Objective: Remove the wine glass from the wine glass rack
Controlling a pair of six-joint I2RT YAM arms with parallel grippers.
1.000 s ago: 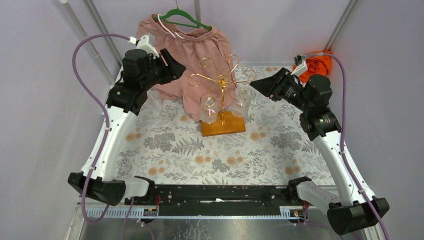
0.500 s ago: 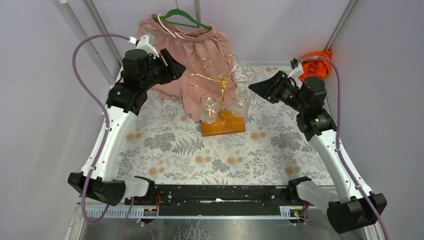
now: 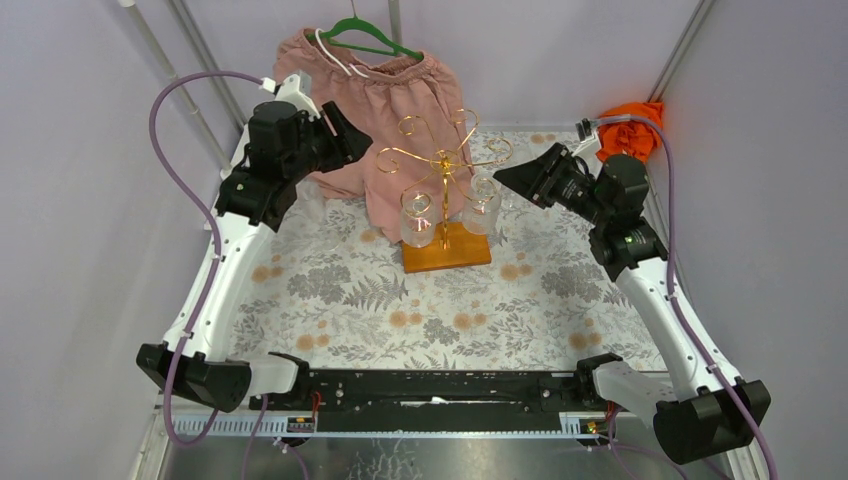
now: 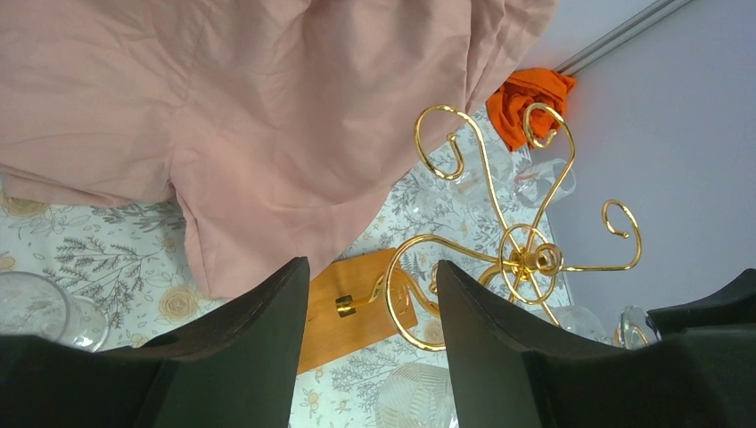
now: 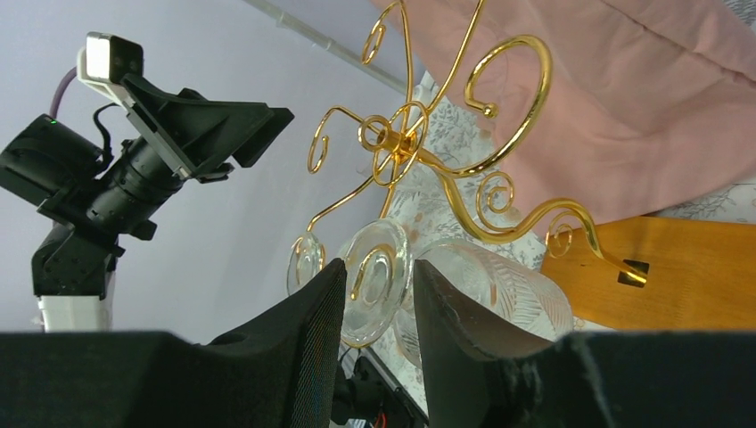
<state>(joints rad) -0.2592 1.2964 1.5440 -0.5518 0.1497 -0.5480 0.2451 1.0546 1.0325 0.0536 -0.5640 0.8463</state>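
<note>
My right gripper (image 3: 500, 175), jaws apart and empty, sits just beside a wine glass (image 3: 482, 204) hanging on the wine glass rack (image 3: 447, 250); my left gripper (image 3: 362, 140) gapes empty too.

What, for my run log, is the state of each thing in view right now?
wine glass rack: upright on its wooden base.
left-side wine glass: hanging upside down on the rack.
right-side wine glass: hanging upside down on the rack.
left end effector: open, empty.
right end effector: open, empty, close to the right-side wine glass.
pink shorts: hanging on a hanger.
orange cloth: bunched up.
</note>
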